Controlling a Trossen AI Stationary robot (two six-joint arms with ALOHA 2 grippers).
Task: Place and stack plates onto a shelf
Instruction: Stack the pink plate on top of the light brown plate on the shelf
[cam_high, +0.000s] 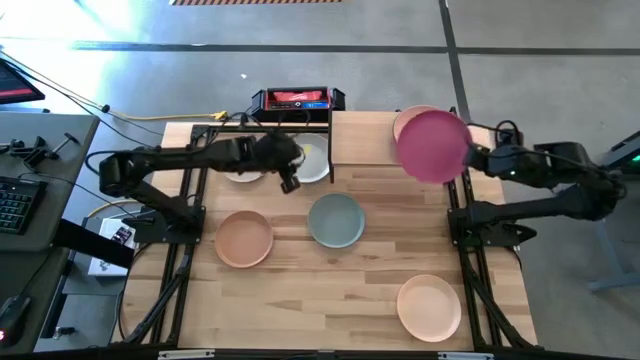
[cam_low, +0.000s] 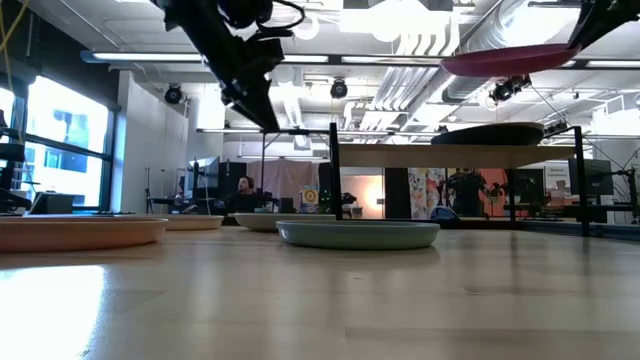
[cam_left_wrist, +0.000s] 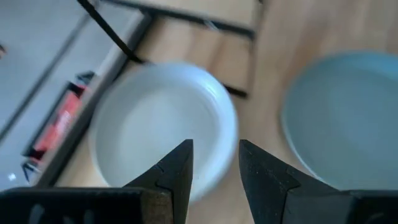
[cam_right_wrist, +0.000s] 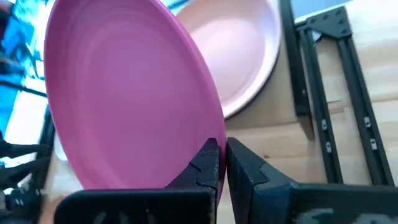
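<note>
- Going by what sits where, the job looks barely begun. One pink plate (cam_high: 410, 122) already rests on the shelf (cam_high: 360, 138), at upper right of the overhead picture, and nothing else seems to be stacked up there.
- The magenta plate (cam_high: 433, 146) is on its way: it hangs in the air at the shelf's right end, partly over the pink one, carried level high up at upper right in the table-height picture.
- The right gripper (cam_right_wrist: 222, 163) has its fingers clenched tight on that plate's rim, the near edge pinched between them.
- Still down on the desk (cam_high: 340, 290): a peach plate (cam_high: 243, 239) lower left of centre, a sage green plate (cam_high: 336, 220) at centre, a cream plate (cam_high: 429, 307) at lower right, and two white plates to the left of the shelf board, one (cam_high: 314, 164) below the left arm and another (cam_high: 241, 174) mostly hidden by it.
- The left gripper (cam_left_wrist: 216, 163) hovers over the white plate, fingers (cam_left_wrist: 176, 168) parted a little and holding nothing, touching nothing that I can make out.
- So I'd reckon five plates are left to lift, plus setting down the magenta one.
</note>
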